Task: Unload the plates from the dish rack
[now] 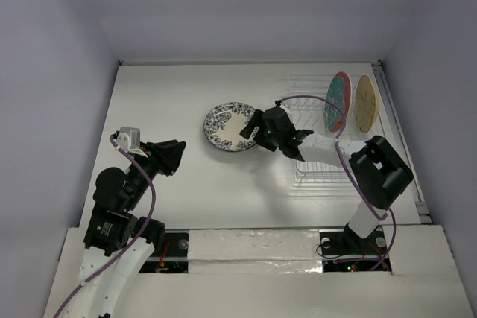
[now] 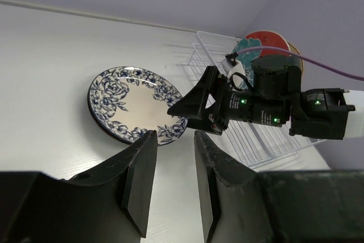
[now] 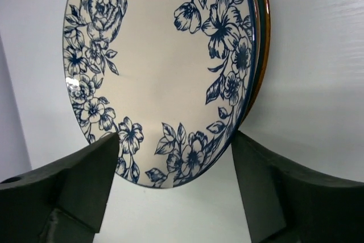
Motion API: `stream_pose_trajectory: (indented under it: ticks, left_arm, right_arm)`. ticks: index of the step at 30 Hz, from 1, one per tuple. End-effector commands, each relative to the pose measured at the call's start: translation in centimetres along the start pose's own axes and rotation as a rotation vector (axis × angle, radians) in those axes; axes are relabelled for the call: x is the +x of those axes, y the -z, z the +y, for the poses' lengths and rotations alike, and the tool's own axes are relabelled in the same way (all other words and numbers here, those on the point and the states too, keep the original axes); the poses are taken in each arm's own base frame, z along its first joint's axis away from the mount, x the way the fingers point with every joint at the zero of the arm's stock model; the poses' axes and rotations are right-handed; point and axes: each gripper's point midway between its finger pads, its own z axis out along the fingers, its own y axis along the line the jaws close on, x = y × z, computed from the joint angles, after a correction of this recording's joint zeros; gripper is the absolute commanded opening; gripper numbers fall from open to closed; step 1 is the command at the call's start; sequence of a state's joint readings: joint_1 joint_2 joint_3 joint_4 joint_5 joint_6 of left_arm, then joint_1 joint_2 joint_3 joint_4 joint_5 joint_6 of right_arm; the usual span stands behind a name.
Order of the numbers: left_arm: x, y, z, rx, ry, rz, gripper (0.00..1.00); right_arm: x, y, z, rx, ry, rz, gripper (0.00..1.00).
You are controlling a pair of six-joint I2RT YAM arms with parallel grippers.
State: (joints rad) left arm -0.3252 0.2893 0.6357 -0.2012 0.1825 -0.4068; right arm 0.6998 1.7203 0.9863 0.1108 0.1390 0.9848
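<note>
The white plate with the blue flower rim [image 1: 227, 126] lies flat on the table left of the dish rack [image 1: 309, 173]. It also shows in the left wrist view [image 2: 133, 103]. In the right wrist view this plate [image 3: 159, 66] rests on another plate with a dark teal edge [image 3: 260, 38]. My right gripper [image 1: 250, 132] is open at the plate's right edge, one finger [image 3: 91, 180] on each side of the rim, holding nothing. The red-and-teal plate [image 1: 337, 100] and the cream-yellow plate [image 1: 365, 103] stand upright in the rack. My left gripper [image 1: 179, 153] is open and empty, left of the stack.
The right arm [image 1: 380, 173] reaches over the rack's near half. Side walls close in the table on the left, right and back. The table's near edge [image 1: 246, 230] runs in front of the arm bases.
</note>
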Motion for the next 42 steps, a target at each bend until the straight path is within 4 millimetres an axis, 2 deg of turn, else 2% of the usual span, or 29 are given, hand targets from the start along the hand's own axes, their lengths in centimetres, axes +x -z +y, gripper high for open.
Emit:
stream_pose_trajectory:
  ticks: [1,3,5,7,9,11,12,13,14,15,16,18,19,21,22,23,24,25,27,28,30,31,33,38,42]
  left_arm:
    - [-0.9,0.1,-0.7,0.031,-0.002,-0.036,0.29]
    - [-0.9,0.1,-0.7,0.030,-0.004,-0.035,0.29]
    - [-0.9,0.2,-0.8,0.033,-0.003,-0.037,0.29]
    - [-1.0,0.2,-0.8,0.035,-0.003,-0.037,0.30]
    - [-0.9,0.2,-0.8,0.037,-0.004,-0.035,0.30]
    - [-0.9,0.2,-0.9,0.042,-0.005,-0.035,0.30]
    - [-1.0,0.2,-0.9,0.040,-0.005,-0.038,0.30]
    - [-1.0,0.2,-0.9,0.036,-0.005,-0.040,0.30]
    - [-1.0,0.2,-0.8,0.035,-0.005,-0.041,0.30]
    - [-1.0,0.3,-0.9,0.037,-0.005,-0.042,0.30]
    - [-1.1,0.3,-0.9,0.041,-0.007,-0.043,0.30]
    - [-1.1,0.3,-1.0,0.044,-0.007,-0.043,0.30]
    - [-1.2,0.5,-1.2,0.050,-0.009,-0.048,0.30]
    - [-1.3,0.6,-1.3,0.055,-0.010,-0.054,0.30]
    - [-1.3,0.7,-1.2,0.053,-0.010,-0.056,0.30]
    - [-1.6,0.9,-1.3,0.055,-0.013,-0.068,0.31]
    - [-1.6,0.9,-1.3,0.055,-0.013,-0.068,0.31]
    - [-1.7,1.1,-1.5,0.061,-0.014,-0.075,0.31]
    - [-1.7,1.2,-1.7,0.071,-0.014,-0.075,0.31]
    - [-1.8,1.3,-1.7,0.074,-0.017,-0.081,0.31]
    - [-1.8,1.4,-1.9,0.081,-0.018,-0.081,0.32]
    - [-1.9,1.6,-1.9,0.080,-0.021,-0.086,0.32]
    - [-2.1,1.8,-2.2,0.087,-0.021,-0.095,0.32]
    - [-2.5,2.4,-2.3,0.089,-0.019,-0.115,0.32]
    - [-2.7,2.7,-2.5,0.095,-0.015,-0.124,0.33]
  right_arm:
    - [-3.2,2.1,3.1,-0.044,0.082,-0.085,0.86]
    - [-3.8,3.2,3.2,-0.018,0.119,-0.086,0.91]
    - [-3.6,4.0,3.0,0.007,0.183,-0.069,0.99]
    - [-3.9,5.2,1.9,0.064,0.252,-0.057,1.00]
    - [-4.0,6.7,1.2,0.087,0.294,-0.047,0.96]
    - [-5.2,9.6,1.6,0.069,0.323,-0.081,0.71]
    - [-6.2,10.9,1.5,0.081,0.334,-0.119,0.53]
    - [-8.3,13.4,2.6,0.065,0.339,-0.188,0.17]
    - [-9.9,14.9,2.2,0.095,0.333,-0.240,0.03]
    - [-12.4,16.5,-0.1,0.206,0.321,-0.315,0.00]
    - [-14.6,19.0,-0.5,0.220,0.306,-0.387,0.00]
    - [-17.9,21.6,-2.5,0.273,0.268,-0.472,0.00]
    - [-20.7,23.3,-5.0,0.346,0.227,-0.547,0.00]
    - [-23.7,26.4,-8.0,0.443,0.160,-0.669,0.01]
    - [-25.8,28.2,-11.0,0.539,0.116,-0.733,0.14]
    - [-28.2,29.3,-14.6,0.620,0.081,-0.763,0.41]
    - [-28.2,28.7,-15.0,0.633,0.082,-0.746,0.41]
    - [-28.7,28.6,-15.1,0.623,0.089,-0.721,0.49]
    - [-29.6,29.0,-16.2,0.671,0.094,-0.722,0.55]
    - [-29.9,28.6,-16.5,0.681,0.109,-0.700,0.60]
    - [-29.9,28.3,-18.2,0.745,0.114,-0.639,0.61]
    - [-30.1,27.2,-18.7,0.748,0.139,-0.585,0.61]
    - [-29.8,26.6,-20.4,0.803,0.123,-0.527,0.61]
    - [-29.6,24.1,-21.7,0.817,0.142,-0.446,0.61]
    - [-29.7,23.1,-23.3,0.892,0.145,-0.389,0.59]
